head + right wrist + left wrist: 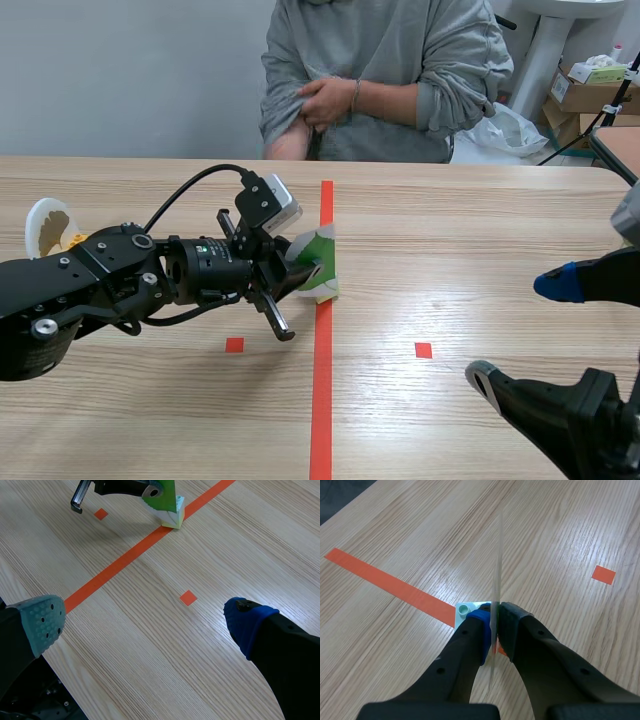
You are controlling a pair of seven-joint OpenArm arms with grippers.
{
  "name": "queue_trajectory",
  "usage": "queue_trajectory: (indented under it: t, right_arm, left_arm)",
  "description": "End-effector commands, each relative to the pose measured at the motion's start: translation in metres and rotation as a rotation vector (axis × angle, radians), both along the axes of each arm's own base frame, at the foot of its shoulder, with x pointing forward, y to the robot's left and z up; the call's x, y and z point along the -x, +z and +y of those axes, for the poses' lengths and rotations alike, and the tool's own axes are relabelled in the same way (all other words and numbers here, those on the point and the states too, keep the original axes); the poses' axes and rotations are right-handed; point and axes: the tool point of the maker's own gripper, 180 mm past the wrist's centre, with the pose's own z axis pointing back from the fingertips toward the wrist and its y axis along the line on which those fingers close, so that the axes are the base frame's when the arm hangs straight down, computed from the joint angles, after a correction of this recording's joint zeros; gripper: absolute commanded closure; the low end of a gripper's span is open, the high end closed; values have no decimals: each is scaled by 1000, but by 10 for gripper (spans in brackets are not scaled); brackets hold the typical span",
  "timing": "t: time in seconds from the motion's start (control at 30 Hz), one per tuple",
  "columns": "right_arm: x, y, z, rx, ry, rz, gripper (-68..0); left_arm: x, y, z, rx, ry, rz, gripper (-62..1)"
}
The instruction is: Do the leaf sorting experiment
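Sideways, the left gripper (495,611) clamps a thin green leaf card (320,250) upright between its 2 pads, at a pale block (175,519) on the orange-red tape line (322,400), while the right gripper (145,622) is raised, fingers spread wide, well apart.

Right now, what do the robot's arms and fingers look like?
Both arms are black. The left arm has round joints, silver bolts, a looping black cable and a small grey camera box. Each gripper has two thick black fingers. The right gripper has one grey-green dotted pad and one blue pad. The left gripper shows a blue pad too.
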Motion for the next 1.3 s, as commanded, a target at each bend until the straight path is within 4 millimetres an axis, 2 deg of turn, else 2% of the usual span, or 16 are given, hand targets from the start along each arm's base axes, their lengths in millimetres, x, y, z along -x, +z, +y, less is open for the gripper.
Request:
queue_trajectory:
  t: [0.0,0.13,0.37,0.5,0.7,0.97,1.27]
  right_arm:
    - [-5,8,-2,-3,8,-30,-667]
    - [-5,8,-2,-3,8,-30,-667]
    - [-5,8,-2,-3,8,-30,-667]
    - [-5,8,-2,-3,8,-30,-667]
    - [-5,8,-2,-3,8,-30,-667]
    - [-5,8,-2,-3,8,-29,-667]
    - [-5,8,-2,-4,8,-30,-667]
  left_arm:
    - [-6,17,-10,44,-9,-32,-46]
    - [-5,19,-11,56,-9,-28,-46]
    - [-6,34,-13,91,7,-20,-46]
    - [-9,39,-2,107,51,-18,-46]
    - [-10,48,24,162,145,6,-46]
    - [4,61,64,187,242,-14,-46]
    - [6,62,130,180,475,-26,-46]
